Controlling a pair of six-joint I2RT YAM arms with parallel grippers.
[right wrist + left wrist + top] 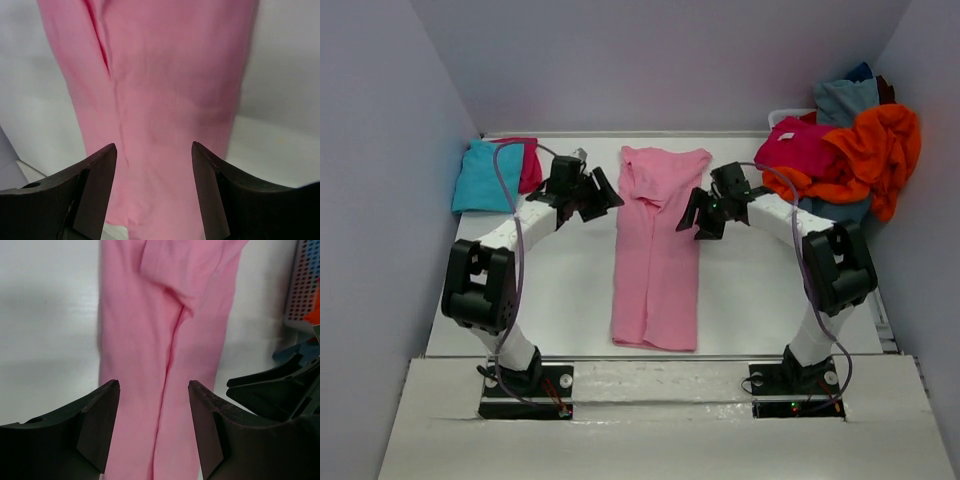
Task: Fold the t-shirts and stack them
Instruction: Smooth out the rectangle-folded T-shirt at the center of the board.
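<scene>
Both pairs of jaws stand spread, empty: left gripper at 9 o'clock of the light pink t-shirt, right gripper at 3 o'clock. The shirt lies mid-table as a long strip, 12 to 6. I reckon pinching only its top layer would peel the folds open.

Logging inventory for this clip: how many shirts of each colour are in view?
light pink shirt: 1
turquoise shirt: 1
magenta shirts: 2
orange shirt: 1
grey-blue shirt: 1
dark blue shirt: 1
dark red shirt: 1
Total: 8 seen; more may lie hidden at the right.
</scene>
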